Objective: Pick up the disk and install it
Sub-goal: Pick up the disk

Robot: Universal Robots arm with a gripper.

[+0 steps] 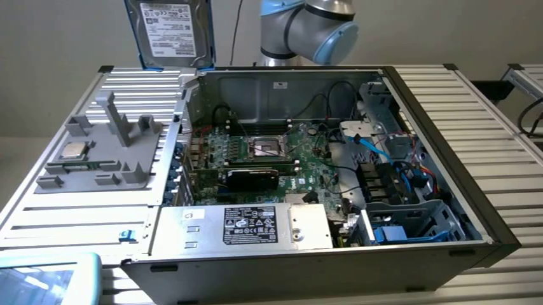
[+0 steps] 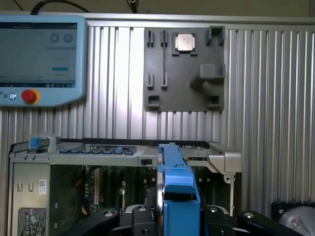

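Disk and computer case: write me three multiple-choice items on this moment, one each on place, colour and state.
1. Where is the disk?
A) in the drive bay
B) up in the air, outside the computer case
C) flat on the grey holder
2. What colour is the disk's frame?
A) blue
B) red
C) yellow
3. How is the pincer?
A) open, empty
B) shut on a cable
C) shut on the disk

B: the exterior view shows it held high beyond the open case.
A: blue edging shows in both views.
C: the wrist view shows it clamped in the pincer.
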